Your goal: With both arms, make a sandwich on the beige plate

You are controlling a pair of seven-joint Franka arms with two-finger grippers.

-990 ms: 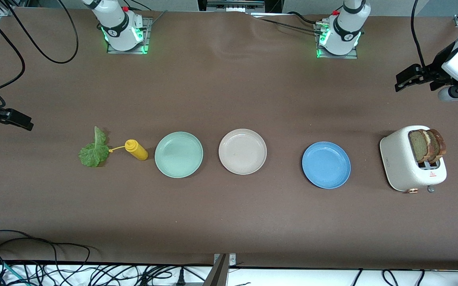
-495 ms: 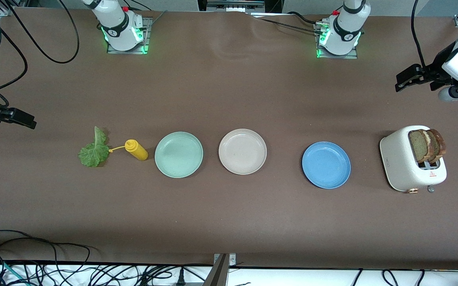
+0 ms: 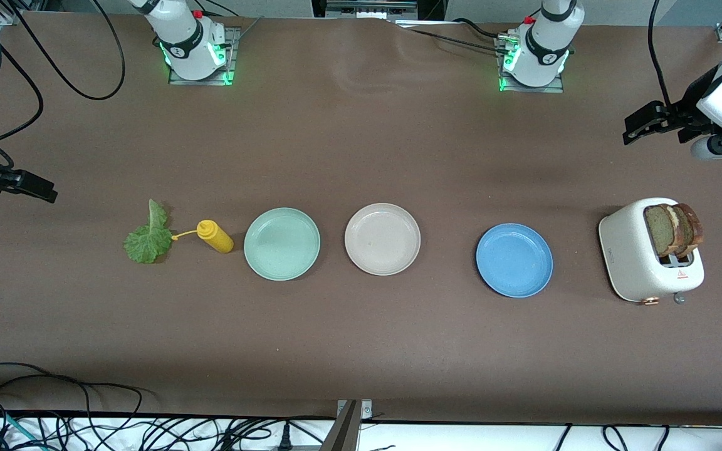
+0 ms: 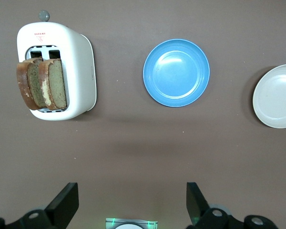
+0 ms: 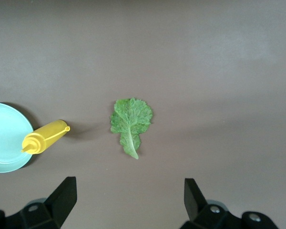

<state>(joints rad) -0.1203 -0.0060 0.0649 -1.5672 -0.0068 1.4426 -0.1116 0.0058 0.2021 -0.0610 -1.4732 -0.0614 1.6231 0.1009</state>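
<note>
The beige plate (image 3: 382, 238) sits empty at the table's middle, and its edge shows in the left wrist view (image 4: 276, 95). Two bread slices (image 3: 674, 228) stand in a white toaster (image 3: 637, 260) at the left arm's end, and both show in the left wrist view, the slices (image 4: 40, 88) in the toaster (image 4: 78, 67). A green lettuce leaf (image 3: 146, 238) lies flat at the right arm's end and shows in the right wrist view (image 5: 130, 121). My left gripper (image 3: 632, 130) hangs open and empty in the air near the toaster (image 4: 132, 202). My right gripper (image 3: 44, 191) hangs open and empty near the lettuce (image 5: 129, 200).
A mint-green plate (image 3: 282, 243) and a blue plate (image 3: 514, 260) flank the beige plate. A yellow mustard bottle (image 3: 215, 236) stands upright between the lettuce and the mint-green plate. Cables run along the table's front edge.
My right gripper has shifted a little in the air. Nothing else has moved.
</note>
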